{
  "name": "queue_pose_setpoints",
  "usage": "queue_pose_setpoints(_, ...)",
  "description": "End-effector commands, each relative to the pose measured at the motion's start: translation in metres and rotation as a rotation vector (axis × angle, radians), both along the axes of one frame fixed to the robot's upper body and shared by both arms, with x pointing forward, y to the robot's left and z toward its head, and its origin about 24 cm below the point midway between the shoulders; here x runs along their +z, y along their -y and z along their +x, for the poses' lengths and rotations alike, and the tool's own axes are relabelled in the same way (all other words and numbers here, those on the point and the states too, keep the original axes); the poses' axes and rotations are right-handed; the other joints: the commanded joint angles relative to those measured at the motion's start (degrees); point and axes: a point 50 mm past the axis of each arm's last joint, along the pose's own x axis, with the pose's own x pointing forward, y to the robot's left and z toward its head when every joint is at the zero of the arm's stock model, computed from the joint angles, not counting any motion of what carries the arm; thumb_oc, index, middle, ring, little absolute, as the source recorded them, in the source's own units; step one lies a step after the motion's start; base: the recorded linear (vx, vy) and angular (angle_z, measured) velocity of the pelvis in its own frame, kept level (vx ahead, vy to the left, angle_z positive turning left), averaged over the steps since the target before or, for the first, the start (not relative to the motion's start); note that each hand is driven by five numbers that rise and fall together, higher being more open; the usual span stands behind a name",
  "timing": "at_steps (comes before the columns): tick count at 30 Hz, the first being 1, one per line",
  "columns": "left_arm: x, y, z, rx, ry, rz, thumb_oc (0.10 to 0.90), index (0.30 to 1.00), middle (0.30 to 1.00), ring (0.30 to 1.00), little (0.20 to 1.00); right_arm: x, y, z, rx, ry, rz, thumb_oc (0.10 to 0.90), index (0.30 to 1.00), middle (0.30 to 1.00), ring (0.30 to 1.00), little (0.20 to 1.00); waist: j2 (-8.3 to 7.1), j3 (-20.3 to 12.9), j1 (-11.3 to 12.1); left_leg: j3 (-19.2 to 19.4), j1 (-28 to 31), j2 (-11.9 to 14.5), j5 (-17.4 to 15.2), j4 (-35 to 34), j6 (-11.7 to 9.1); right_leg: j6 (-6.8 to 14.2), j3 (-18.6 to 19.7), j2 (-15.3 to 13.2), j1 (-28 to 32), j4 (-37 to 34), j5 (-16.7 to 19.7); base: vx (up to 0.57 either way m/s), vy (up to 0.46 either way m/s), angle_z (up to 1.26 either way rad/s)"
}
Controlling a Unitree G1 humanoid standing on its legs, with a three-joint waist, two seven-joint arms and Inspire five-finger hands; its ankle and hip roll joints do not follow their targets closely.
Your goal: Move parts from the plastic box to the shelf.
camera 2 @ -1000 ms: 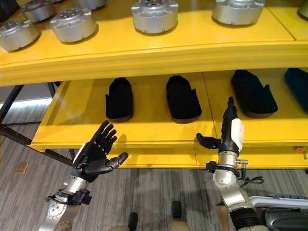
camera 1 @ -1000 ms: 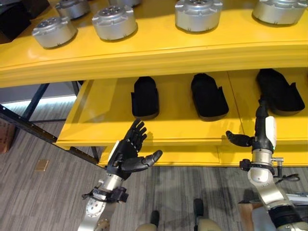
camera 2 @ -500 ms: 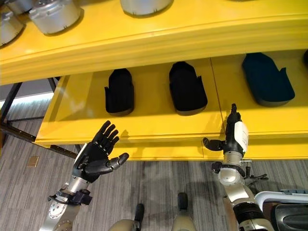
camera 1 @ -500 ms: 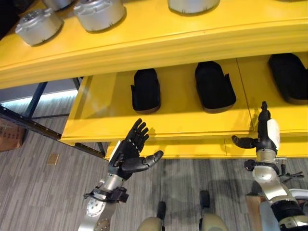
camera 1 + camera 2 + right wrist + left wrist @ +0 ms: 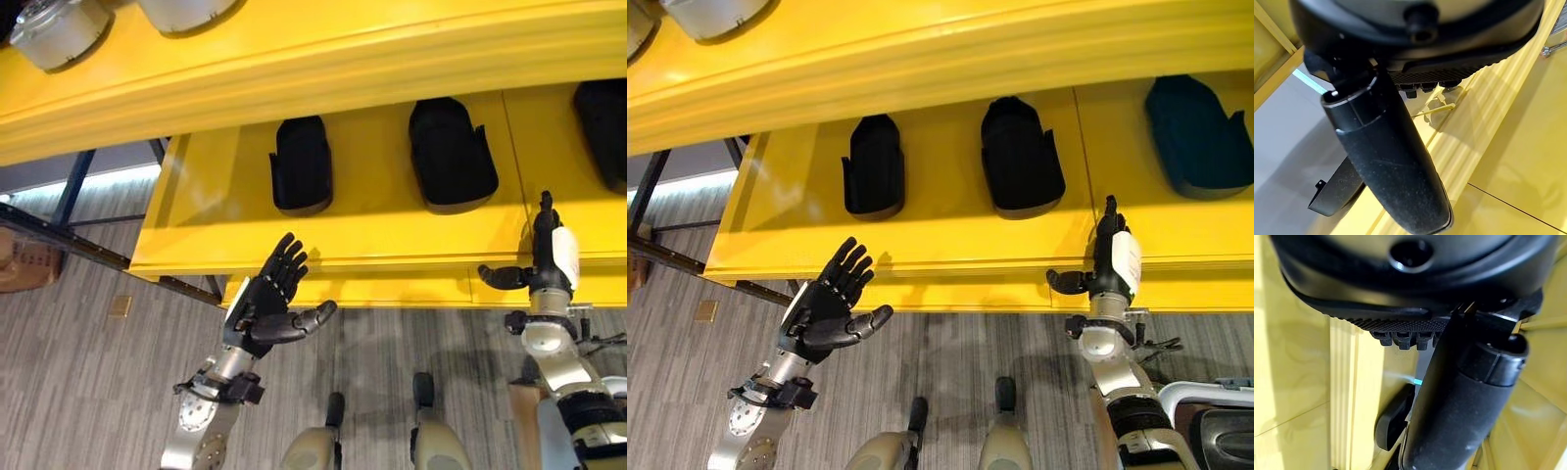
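Both hands are empty: the left hand (image 5: 263,311) and right hand (image 5: 545,262) hover with fingers spread before the yellow shelf (image 5: 206,211), where black parts (image 5: 301,164) lie. Next comes fetching another part; the box is unseen.

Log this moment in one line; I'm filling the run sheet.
left hand: open, empty | right hand: open, empty | both by yellow shelf front edge | black parts on lower shelf

I am looking down at grey striped carpet (image 5: 88,382) lying below, a dark metal frame (image 5: 69,201) crossing it.
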Motion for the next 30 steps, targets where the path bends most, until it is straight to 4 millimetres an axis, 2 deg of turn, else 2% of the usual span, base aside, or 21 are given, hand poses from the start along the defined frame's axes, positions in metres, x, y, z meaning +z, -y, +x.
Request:
queue_pose_setpoints(1, 0.03, 0.003, 0.0, -0.062, 0.165, -0.046, 0.9, 1.0, 1.0, 1.0, 1.0, 0.075, -0.004, 0.021, 0.058, 0.26, -0.089, 0.9, 1.0, 1.0, 1.0, 1.0, -2.87, -3.85, 1.22, 4.07, -4.07, 0.19, 6.27, -0.25, 0.4, -3.57, -3.46, -0.87, 0.13, 13.66, -13.2, 0.0, 0.0, 0.0)
queue_pose_setpoints(14, 0.028, 0.007, 0.0, -0.104, 0.152, -0.039, 0.9, 1.0, 1.0, 1.0, 1.0, 0.095, 0.001, 0.03, 0.056, 0.258, -0.125, 0.9, 1.0, 1.0, 1.0, 1.0, -2.8, -3.48, 1.81, 3.64, -4.9, -0.03, 5.96, 0.66, 0.4, -3.77, -3.43, -0.86, -1.0, 15.47, -14.01, 0.0, -0.001, 0.0)
queue_pose_setpoints(15, 0.028, 0.007, 0.0, -0.111, 0.152, -0.039, 0.9, 1.0, 1.0, 1.0, 1.0, 0.101, 0.003, 0.031, 0.048, 0.265, -0.134, 0.9, 1.0, 1.0, 1.0, 1.0, -2.8, -3.31, 1.95, 3.58, -5.04, -0.06, 5.95, 0.69, 0.39, -3.74, -3.43, -0.85, -1.2, 15.59, -14.02, 0.0, 0.0, 0.0)
queue_pose_setpoints(20, 0.029, 0.007, 0.001, -0.114, 0.16, -0.04, 0.9, 1.0, 1.0, 1.0, 1.0, 0.108, 0.005, 0.033, 0.042, 0.295, -0.096, 0.9, 1.0, 1.0, 1.0, 1.0, -2.91, -3.17, 2.16, 3.38, -5.27, -0.14, 5.91, 0.69, 0.42, -3.8, -3.31, -0.66, -1.24, 15.34, -13.97, 0.0, 0.0, 0.0)
queue_pose_setpoints(26, 0.029, 0.005, 0.0, -0.099, 0.165, -0.046, 0.9, 1.0, 1.0, 1.0, 1.0, 0.094, -0.014, 0.029, 0.065, 0.315, -0.055, 0.9, 1.0, 1.0, 1.0, 1.0, -3.59, -3.25, 1.61, 3.61, -5.39, 0.04, 5.82, 0.79, 0.51, -3.59, -2.84, -0.38, -0.95, 14.65, -13.56, 0.0, 0.0, 0.0)
queue_pose_setpoints(27, 0.029, 0.005, -0.002, -0.089, 0.17, -0.047, 0.9, 1.0, 1.0, 1.0, 1.0, 0.076, -0.025, 0.02, 0.067, 0.31, -0.014, 0.9, 1.0, 1.0, 1.0, 1.0, -4.05, -3.3, 0.94, 3.82, -5.33, 0.14, 5.64, 0.81, 0.64, -3.43, -2.43, -0.15, -0.86, 14.19, -13.27, -0.01, 0.012, -0.04)
queue_pose_setpoints(30, 0.028, 0.006, -0.003, -0.071, 0.175, -0.059, 0.9, 1.0, 1.0, 1.0, 1.0, 0.059, -0.035, 0.01, 0.09, 0.303, -0.003, 0.9, 1.0, 1.0, 1.0, 1.0, -4.32, -3.36, 0.07, 4.27, -5.29, 0.34, 5.69, 0.61, 0.77, -3.36, -1.61, 0.14, -0.96, 13.55, -12.83, -0.02, 0.025, -0.09)
